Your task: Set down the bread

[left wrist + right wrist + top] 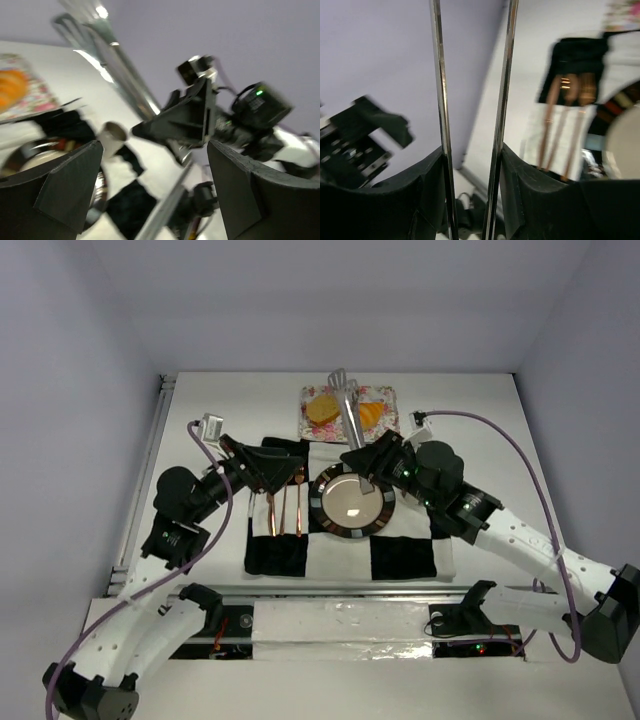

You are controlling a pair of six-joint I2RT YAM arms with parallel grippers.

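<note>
Right tool [358,465] is clenched on long shiny steel tongs [349,412]. In its wrist view I see both thin, mirror-like tong arms running up between the black fingers [427,192]. The tong tips hang over the floral patterned tray [388,395] at the far side of the white table [480,440], between the two breads, and hide a strip of that tray. Tan bread slice with darker crust [321,410] lies on the tray's left half, orange-golden ridged croissant [373,415] on its right half. Left tool [296,468] is spread wide, grasping nothing, over three slim copper-coloured utensils [283,508] on the black-and-white checkered mat [400,558]. Round plate with multicoloured banded rim [318,505] sits mid-mat, just beside the utensils; the right tool overlaps its far edge. Left wrist view is blurred, and the croissant is cut off at its left edge. I can't tell if the tong tips touch anything.
</note>
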